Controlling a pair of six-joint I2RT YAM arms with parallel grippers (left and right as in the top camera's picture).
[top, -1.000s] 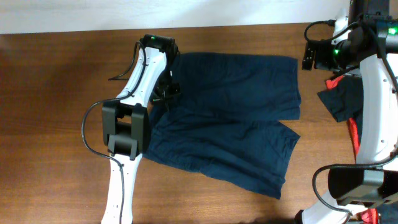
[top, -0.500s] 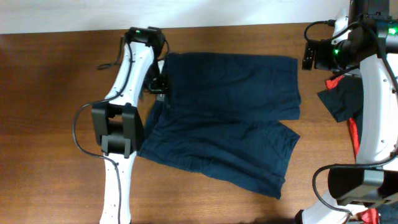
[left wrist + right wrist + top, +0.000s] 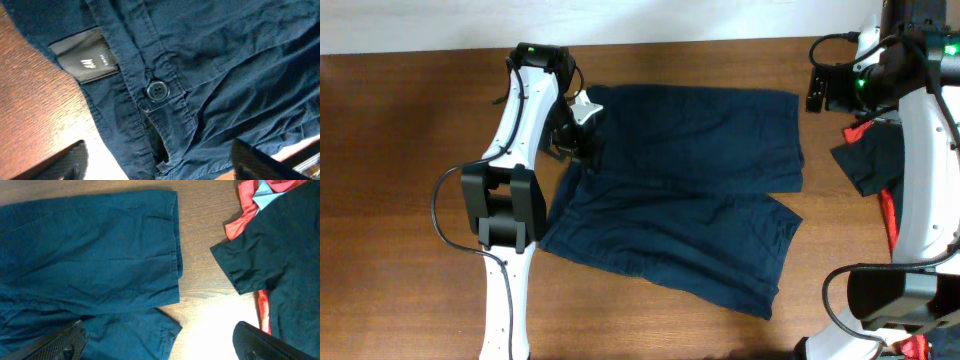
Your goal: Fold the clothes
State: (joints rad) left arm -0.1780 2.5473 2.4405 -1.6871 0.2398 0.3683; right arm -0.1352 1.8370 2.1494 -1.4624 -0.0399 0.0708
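Shorts [image 3: 690, 190], one navy pair with two legs, are lying spread on the table [image 3: 400, 150], with one black shirt [image 3: 285, 245] and one red garment [image 3: 245, 210] lying just to their right. The left gripper [image 3: 578, 128] is hovering unclenched over the waistband's single button [image 3: 157, 90]. The right gripper [image 3: 817, 90] is hanging with its fingers wide apart, grasping nothing.

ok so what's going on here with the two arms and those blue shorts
A pair of dark navy-blue fabric shorts lies spread out on the brown wooden table, not yet folded. The left gripper hangs over the buttoned waistband at the shorts' left end, its jaws wide apart and holding nothing. The right gripper is open too, off by the shorts' far right corner, near a black shirt and a red garment.
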